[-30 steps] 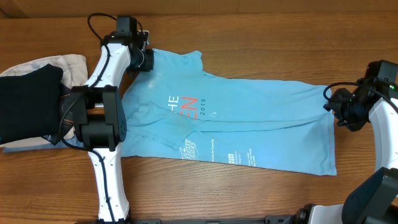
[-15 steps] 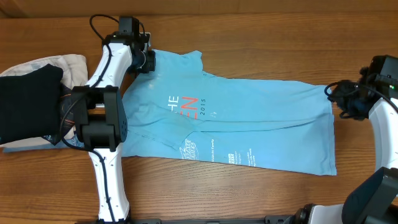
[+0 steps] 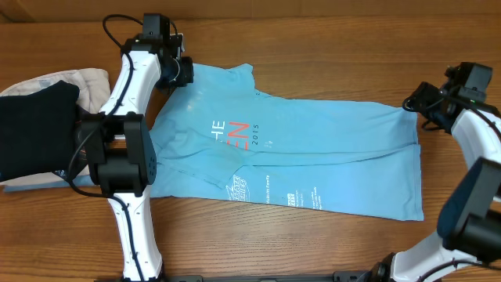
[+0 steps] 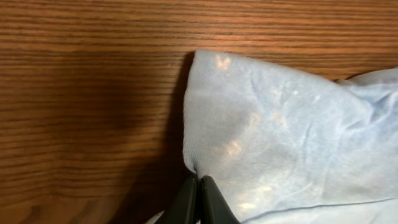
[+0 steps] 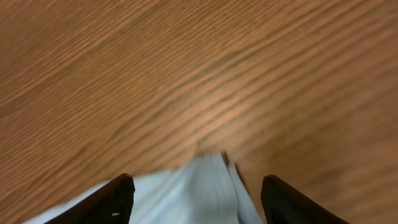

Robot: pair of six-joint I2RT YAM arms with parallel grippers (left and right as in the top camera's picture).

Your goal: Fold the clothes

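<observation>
The clothes are a light blue T-shirt (image 3: pixel 313 149) with "2015" lettering, lying partly folded across the wooden table. My left gripper (image 3: pixel 180 72) sits at the shirt's far left corner. In the left wrist view my left gripper (image 4: pixel 198 182) is shut, pinching the edge of the blue cloth (image 4: pixel 280 137). My right gripper (image 3: pixel 415 106) hovers at the shirt's far right corner. Seen from the right wrist, my right gripper (image 5: pixel 198 180) is open and the cloth corner (image 5: pixel 186 202) lies loose between its fingers (image 5: pixel 121 196).
A black folded garment (image 3: pixel 35 129) lies on a beige folded garment (image 3: pixel 92 82) at the left edge, next to the left arm. Bare wooden table (image 3: pixel 329 55) surrounds the shirt on the far, near and right sides.
The left gripper has shut on the shirt's corner and risen slightly. The right gripper has moved from the shirt's right edge to its far right corner, its jaws wider apart.
</observation>
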